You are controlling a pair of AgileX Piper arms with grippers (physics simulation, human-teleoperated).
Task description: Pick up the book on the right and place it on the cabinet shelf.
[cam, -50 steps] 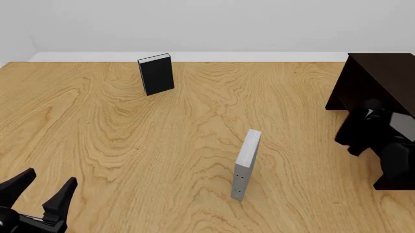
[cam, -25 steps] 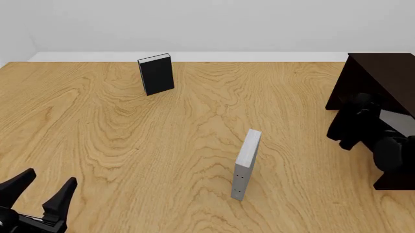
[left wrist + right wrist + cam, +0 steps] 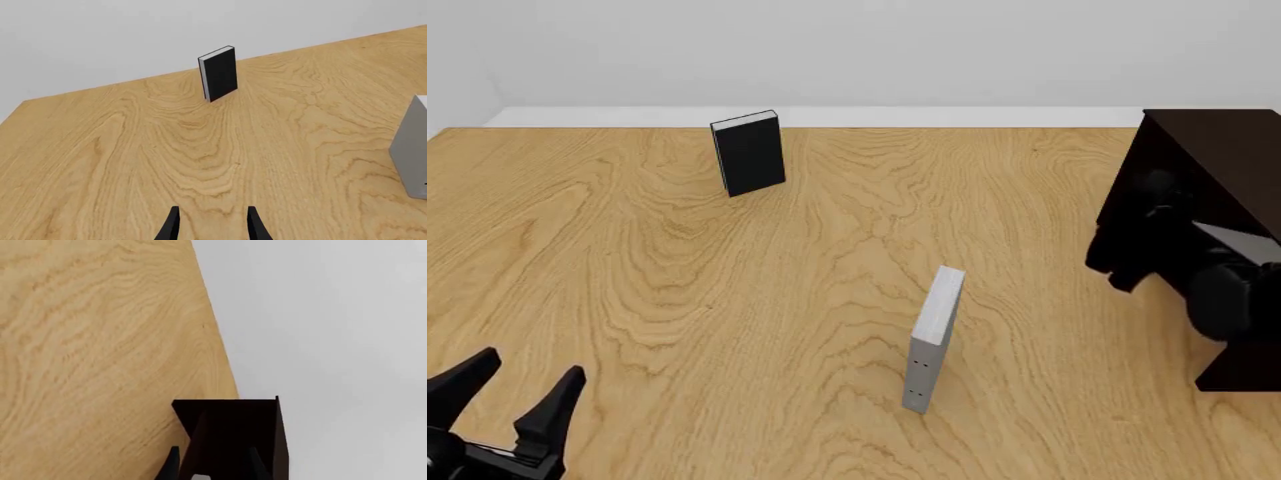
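At the right edge of the desk [image 3: 694,300], my right arm is up against the dark cabinet shelf [image 3: 233,432]. A pale grey wedge that I take to be the book [image 3: 1232,240] shows just beside the black bulk of my wrist, in front of that dark wood. It sits well above the desk surface, so I judge it has been let go and is resting on the cabinet shelf. My right end effector [image 3: 212,466] points straight at the recess, which is the line I needed for sliding a thick hardback in. Its fingertips stand apart with dark wood showing between them. Only a whitish sliver sits at the frame edge, and they are no longer clamped on the book.

My left end effector [image 3: 510,402] hangs wide and empty at the near left corner, parked clear of the job. The thin grey book [image 3: 934,335] stands upright mid-desk, and the black book [image 3: 747,152] stands at the far side. Both are well apart from my right arm, so neither should get knocked.
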